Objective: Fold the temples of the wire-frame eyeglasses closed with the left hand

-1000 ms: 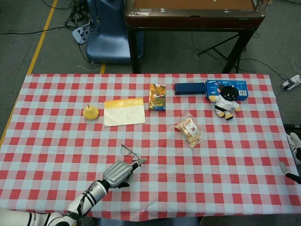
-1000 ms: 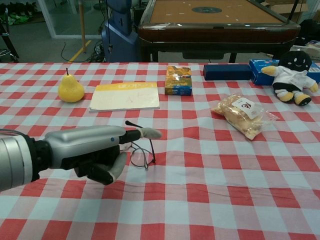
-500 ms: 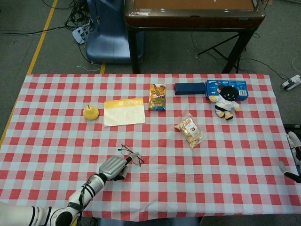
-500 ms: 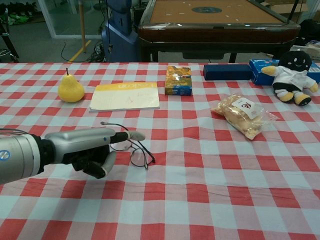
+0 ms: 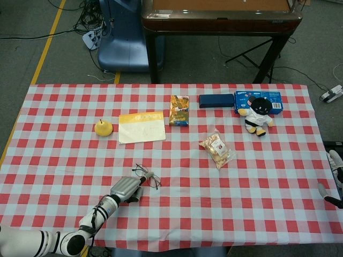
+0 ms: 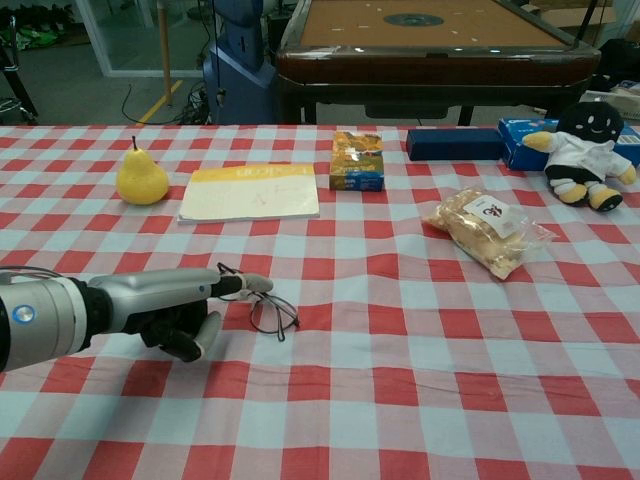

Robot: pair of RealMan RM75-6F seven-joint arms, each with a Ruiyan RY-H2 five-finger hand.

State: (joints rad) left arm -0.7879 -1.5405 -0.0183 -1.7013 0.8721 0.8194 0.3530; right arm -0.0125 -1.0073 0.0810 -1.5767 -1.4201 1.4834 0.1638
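Wire-frame eyeglasses with thin dark metal rims (image 6: 268, 308) lie on the red-and-white checkered tablecloth (image 6: 420, 340) near the front left of the table, directly at the tip of the robot's silver-and-black left hand (image 6: 180, 300). In the chest view the hand reaches in from the left with one pale-tipped finger (image 6: 255, 284) stretched out over the glasses, its tip touching the frame just above the lenses, while the other fingers are curled under the palm; nothing is gripped. In the head view the eyeglasses (image 5: 146, 174) sit just beyond the left hand (image 5: 126, 188), on its far right side.

Compared with a second ago, the hand has moved to the left, and the eyeglasses have slid the same way across the cloth. The temple that stood out well behind the hand half a second ago now shows only as a short dark end (image 6: 222, 268) just above the finger.

The lenses are clear, the rims slender, and the frame leans on the cloth with its lenses toward the right; whether the temples are fully folded cannot be told.

The right hand (image 5: 333, 179) shows only at the right edge of the head view, off the table, and how its fingers lie cannot be made out.
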